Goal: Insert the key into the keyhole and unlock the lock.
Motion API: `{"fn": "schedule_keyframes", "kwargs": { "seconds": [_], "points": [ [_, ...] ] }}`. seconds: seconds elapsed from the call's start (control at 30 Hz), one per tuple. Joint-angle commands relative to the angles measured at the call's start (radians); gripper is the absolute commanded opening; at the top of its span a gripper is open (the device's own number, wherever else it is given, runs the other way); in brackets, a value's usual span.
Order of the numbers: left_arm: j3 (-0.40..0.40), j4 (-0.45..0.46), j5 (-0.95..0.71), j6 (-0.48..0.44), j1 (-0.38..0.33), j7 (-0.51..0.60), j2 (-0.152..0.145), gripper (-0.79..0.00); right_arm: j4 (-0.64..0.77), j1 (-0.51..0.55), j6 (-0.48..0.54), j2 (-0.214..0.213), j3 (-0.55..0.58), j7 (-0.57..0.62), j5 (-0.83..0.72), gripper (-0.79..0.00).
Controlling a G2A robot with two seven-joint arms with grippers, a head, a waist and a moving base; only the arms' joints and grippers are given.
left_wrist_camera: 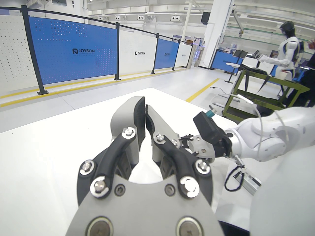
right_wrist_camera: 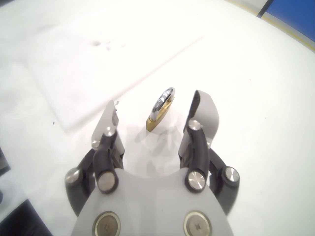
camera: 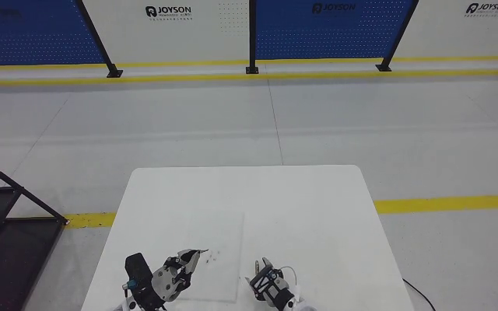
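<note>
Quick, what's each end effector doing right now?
Left end effector: closed; whether anything is pinched cannot be told.
Right end effector: open, straddling the lock, not gripping it.

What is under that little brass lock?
The white table: the lock stands on it, between the right arm's open fingers. Its bottom face rests against the table, so whatever is there, a keyhole perhaps, is hidden.

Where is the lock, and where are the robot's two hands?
lock [right_wrist_camera: 158, 120], right wrist view, on its brass body.
left hand [left_wrist_camera: 145, 108], left wrist view, where its shut fingertips meet.
right hand [right_wrist_camera: 155, 98], right wrist view, midway between its open fingertips.
</note>
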State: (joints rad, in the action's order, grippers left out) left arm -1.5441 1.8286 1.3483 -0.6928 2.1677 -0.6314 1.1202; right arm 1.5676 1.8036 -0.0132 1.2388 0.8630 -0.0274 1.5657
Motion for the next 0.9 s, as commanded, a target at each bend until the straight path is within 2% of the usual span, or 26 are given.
{"fn": "schedule_keyframes", "kwargs": {
  "seconds": [0.0,0.17,0.37,0.4,0.53,0.67,0.87],
  "points": [
    [0.0,0.0,0.0,0.0,0.0,0.0,0.0,-0.785,-0.004,-0.004,-0.019,0.001,-0.004,0.003,0.01,-0.428],
    [0.0,0.0,0.0,0.0,0.0,0.0,0.0,-0.785,-0.014,-0.01,-0.044,0.004,-0.009,0.016,0.015,-0.453],
    [0.0,0.0,0.0,0.0,0.0,0.0,0.0,-0.785,-0.015,-0.017,-0.042,0.005,-0.013,0.026,0.009,-0.767],
    [0.0,0.0,0.0,0.0,0.0,0.0,0.0,-0.785,-0.014,-0.017,-0.038,0.005,-0.013,0.024,0.007,-0.785],
    [0.0,0.0,0.0,0.0,0.0,0.0,0.0,-0.785,0.0,-0.011,-0.029,0.003,-0.008,-0.003,-0.008,-0.785],
    [0.0,0.0,0.0,0.0,0.0,0.0,0.0,-0.785,0.046,0.004,0.017,-0.006,0.033,-0.083,-0.074,-0.785],
    [0.026,0.007,-0.045,-0.001,-0.023,0.012,0.003,-0.785,0.139,0.038,0.239,-0.031,0.134,-0.232,-0.25,-0.785]
  ]
}}
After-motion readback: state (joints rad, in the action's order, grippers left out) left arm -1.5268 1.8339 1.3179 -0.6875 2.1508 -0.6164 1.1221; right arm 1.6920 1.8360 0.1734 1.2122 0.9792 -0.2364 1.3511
